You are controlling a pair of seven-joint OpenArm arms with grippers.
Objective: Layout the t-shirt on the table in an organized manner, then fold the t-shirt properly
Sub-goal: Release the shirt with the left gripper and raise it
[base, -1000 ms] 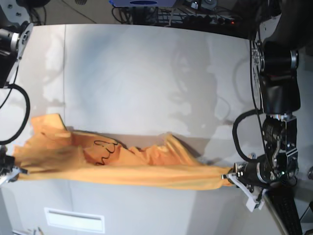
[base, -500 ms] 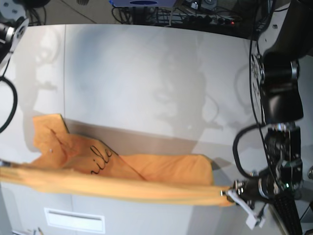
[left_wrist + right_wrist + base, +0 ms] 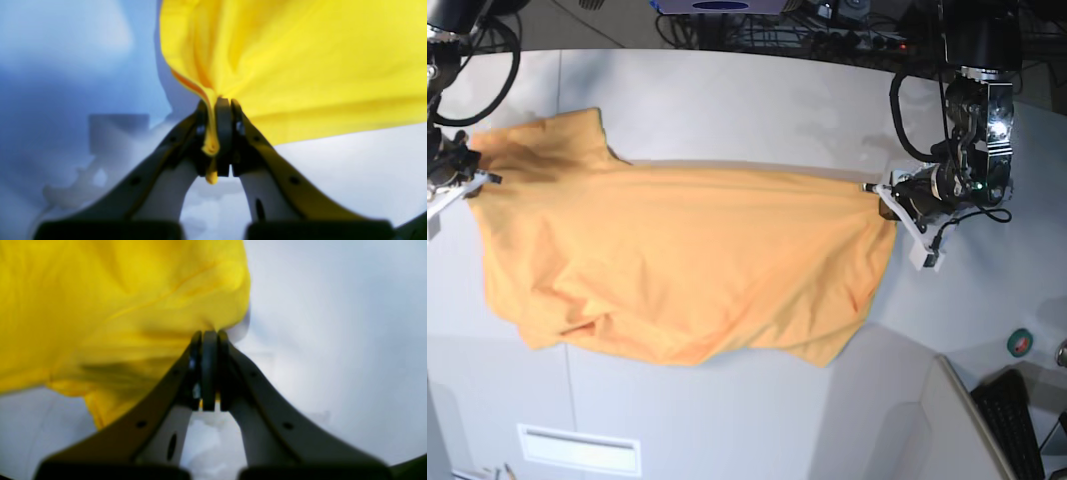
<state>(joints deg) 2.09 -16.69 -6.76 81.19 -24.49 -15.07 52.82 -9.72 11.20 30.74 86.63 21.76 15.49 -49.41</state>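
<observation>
The orange t-shirt (image 3: 677, 260) is stretched by its upper edge between my two grippers and spreads as a wide sheet over the white table (image 3: 747, 110); no lettering shows. On the base view's right, my left gripper (image 3: 879, 192) is shut on one corner. The left wrist view shows a bunched fold of the t-shirt (image 3: 300, 60) pinched in the left gripper (image 3: 218, 106). My right gripper (image 3: 472, 172), at the left edge, is shut on the other end. In the right wrist view the right gripper (image 3: 208, 336) clamps the t-shirt (image 3: 116, 306). I cannot tell how much cloth rests on the table.
A green tape roll (image 3: 1021, 341) and a black keyboard (image 3: 1017, 420) lie at the lower right. Cables and equipment (image 3: 827, 30) line the far edge of the table. A thin seam (image 3: 560, 100) runs down the tabletop on the left.
Both grippers have moved toward the far side of the table, carrying the shirt's edge with them. The bunched cloth has opened into a wide sheet, and the lettering no longer shows.
</observation>
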